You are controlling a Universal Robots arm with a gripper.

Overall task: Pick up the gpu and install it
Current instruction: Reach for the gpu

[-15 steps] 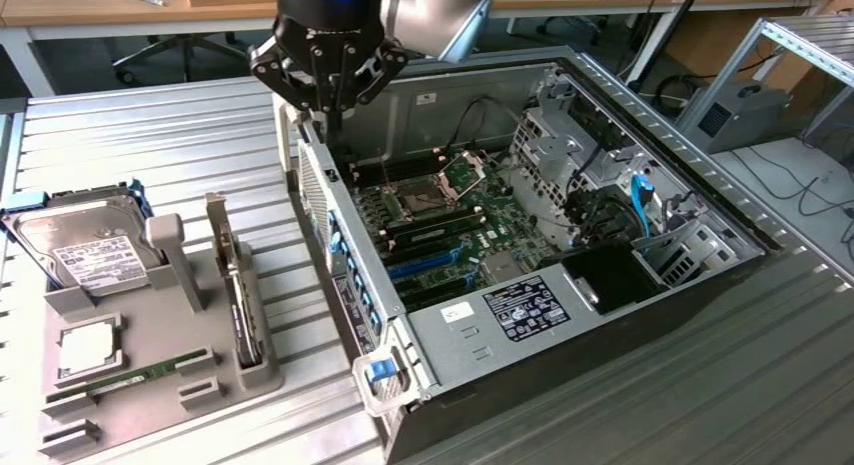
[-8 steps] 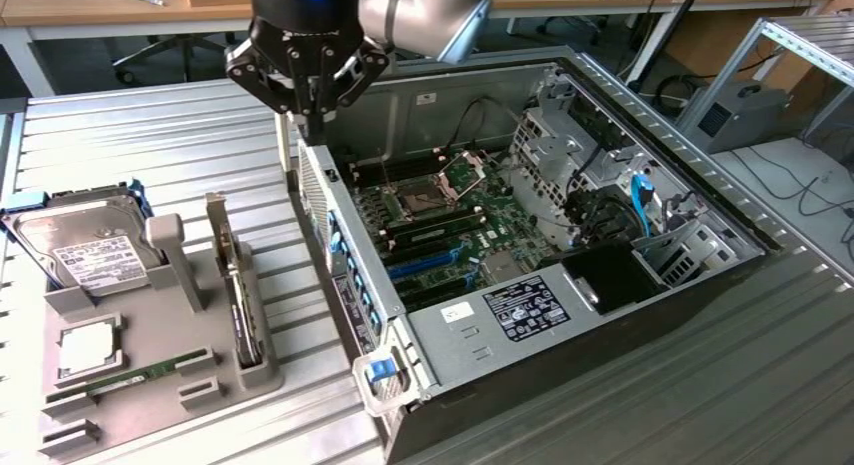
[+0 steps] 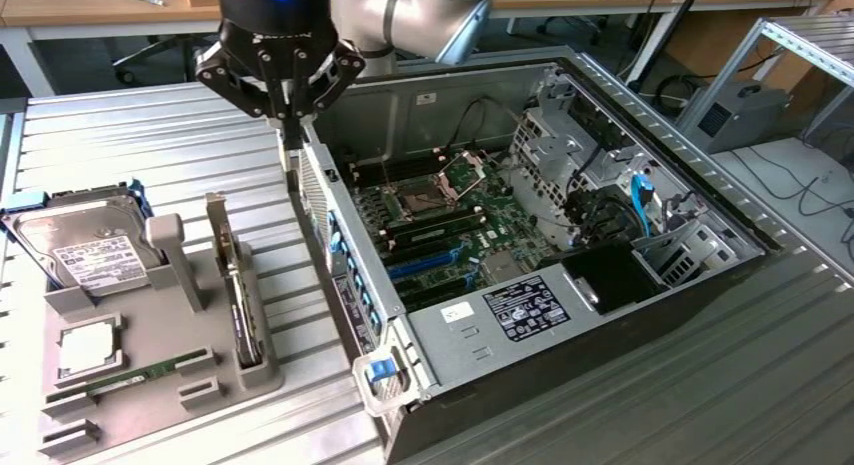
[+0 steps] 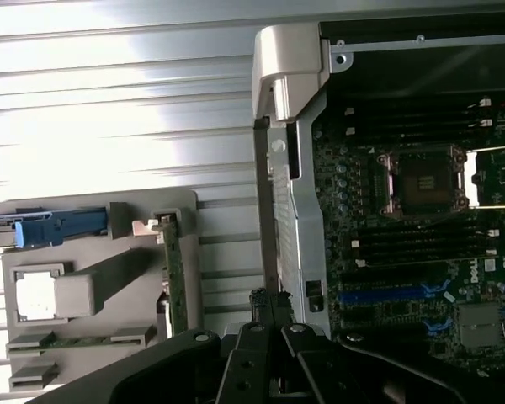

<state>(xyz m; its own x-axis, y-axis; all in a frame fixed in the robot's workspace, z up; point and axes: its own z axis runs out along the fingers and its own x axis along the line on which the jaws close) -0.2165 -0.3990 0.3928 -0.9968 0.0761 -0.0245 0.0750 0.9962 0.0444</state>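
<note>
Gripper [image 3: 286,123] pressed together, apparently empty, over the computer case [image 3: 350,285] rear wall; gpu [image 3: 238,290] stands edgewise in tray [image 3: 134,320] outside that wall, long axis parallel to it.

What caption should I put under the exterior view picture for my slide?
Shut gripper hovers by the open PC case's edge; the gpu stands in the tray.

Ribbed table [image 3: 147,135] lies bare in a strip between the computer case [image 3: 344,275] and the grey parts tray [image 3: 140,320], where the gpu [image 3: 238,295] stands on edge on the side nearest the case. Inside the case, the blue card slots [image 3: 427,260] sit uncovered from above, while a drive cage [image 3: 541,135], loose cables [image 3: 601,200] and a black box [image 3: 614,275] crowd the side far from the tray.
</note>
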